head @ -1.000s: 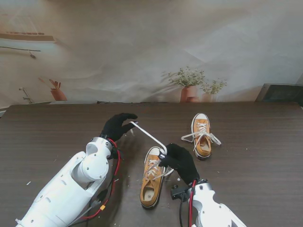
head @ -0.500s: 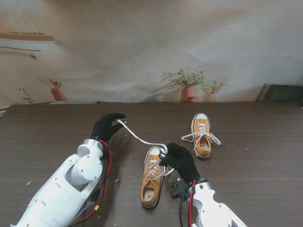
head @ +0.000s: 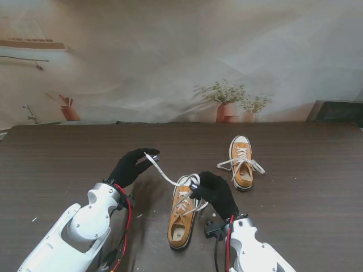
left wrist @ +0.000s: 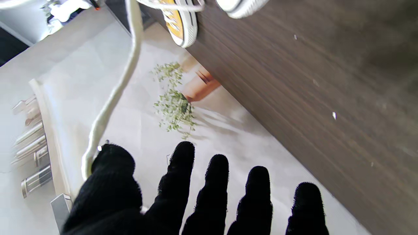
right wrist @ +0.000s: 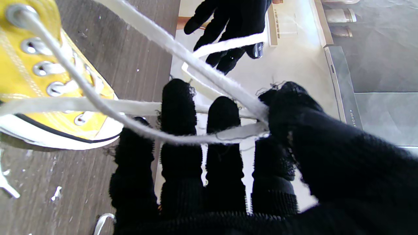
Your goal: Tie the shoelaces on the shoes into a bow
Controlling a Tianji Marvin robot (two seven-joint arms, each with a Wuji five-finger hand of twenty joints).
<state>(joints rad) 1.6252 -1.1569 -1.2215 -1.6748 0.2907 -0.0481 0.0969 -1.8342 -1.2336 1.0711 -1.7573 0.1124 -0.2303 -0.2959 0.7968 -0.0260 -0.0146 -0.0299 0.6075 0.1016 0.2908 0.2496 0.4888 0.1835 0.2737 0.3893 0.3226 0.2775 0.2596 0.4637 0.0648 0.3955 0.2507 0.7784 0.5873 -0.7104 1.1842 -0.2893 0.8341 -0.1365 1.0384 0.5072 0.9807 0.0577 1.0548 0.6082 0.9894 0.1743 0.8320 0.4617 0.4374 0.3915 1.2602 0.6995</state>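
A second yellow shoe [head: 242, 162] sits right of centre in the stand's view, farther from me than the one being worked on, with its white laces tied in a bow; it lies well apart from both hands and blocks nothing. The nearer yellow shoe [head: 182, 211] lies at lower centre, toe pointing away from me. The right hand [head: 214, 192] rests just beside its toe end, thumb pressed to the fingers and pinching the white shoelace [head: 170, 178] where several strands cross; the right wrist view shows that pinch closely [right wrist: 261, 114]. From there one strand sags across toward centre left, where its far end lies against the tip of the left hand's thumb, the other fingers spread, as the left wrist view shows [left wrist: 107, 163]. The table [head: 306, 198] is dark brown wood grain with a few small pale specks. Behind it hangs a beige backdrop with potted plants [head: 229, 102] printed at upper centre.
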